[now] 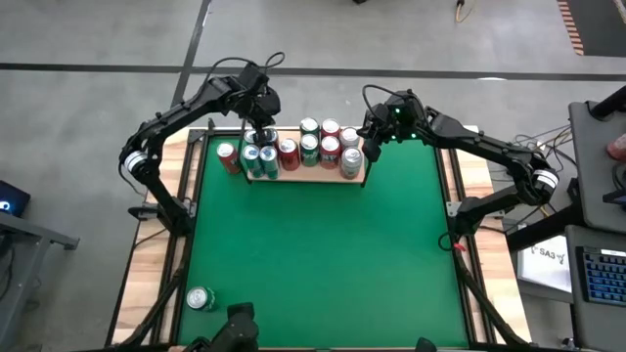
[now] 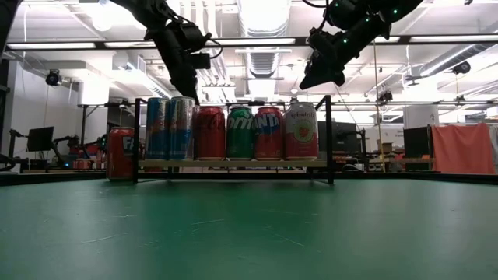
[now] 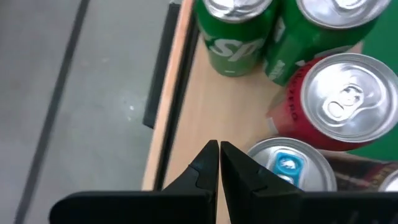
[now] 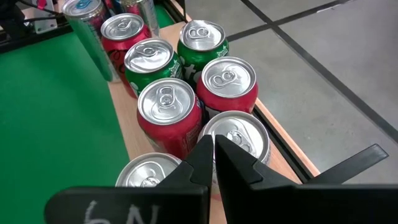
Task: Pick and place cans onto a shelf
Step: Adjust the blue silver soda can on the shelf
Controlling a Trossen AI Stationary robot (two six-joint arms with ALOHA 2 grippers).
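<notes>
Lone can (image 1: 200, 298) near worktop (image 1: 323, 254) front-left corner. Shelf (image 1: 328, 177) at far edge, cans (image 1: 309, 149) packed on it, red can (image 1: 228, 157) beside its left end. Left hand (image 1: 256, 125), right hand (image 1: 373, 139) above shelf ends, fingers together, empty.

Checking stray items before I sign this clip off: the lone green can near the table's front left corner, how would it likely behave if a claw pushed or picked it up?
The green can seems to stand upright, top showing, so a low push would probably slide it, a high one might tip it. Once tipped, its round body would likely roll across the flat green table. Its smooth rigid wall probably suits a squeeze, though it could slip.
</notes>
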